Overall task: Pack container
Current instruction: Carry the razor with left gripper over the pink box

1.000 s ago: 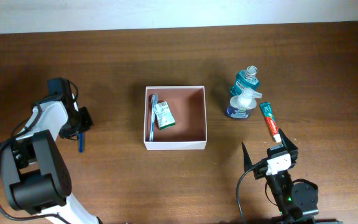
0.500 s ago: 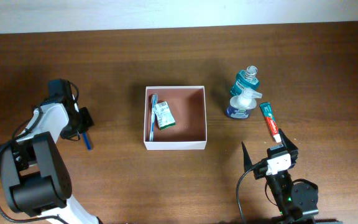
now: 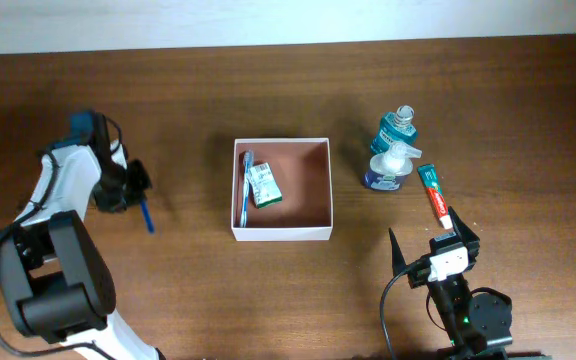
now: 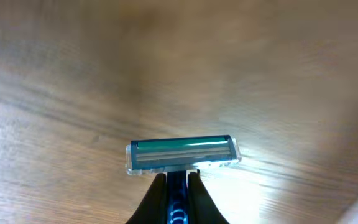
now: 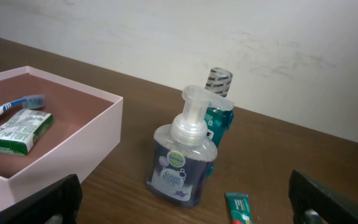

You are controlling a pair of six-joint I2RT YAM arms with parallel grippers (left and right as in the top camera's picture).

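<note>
Grips blue razor (image 4: 182,154) by handle in clenched left end effector (image 3: 137,196), well left of container (image 3: 281,234). Holds right end effector (image 3: 432,238) spread wide near toothpaste tube (image 3: 433,195).

Perhaps "Dettol" on the pump bottle (image 5: 182,163)

L claw (image 4: 178,182) has clamped razor (image 4: 182,154), prob. lifted it.
</note>
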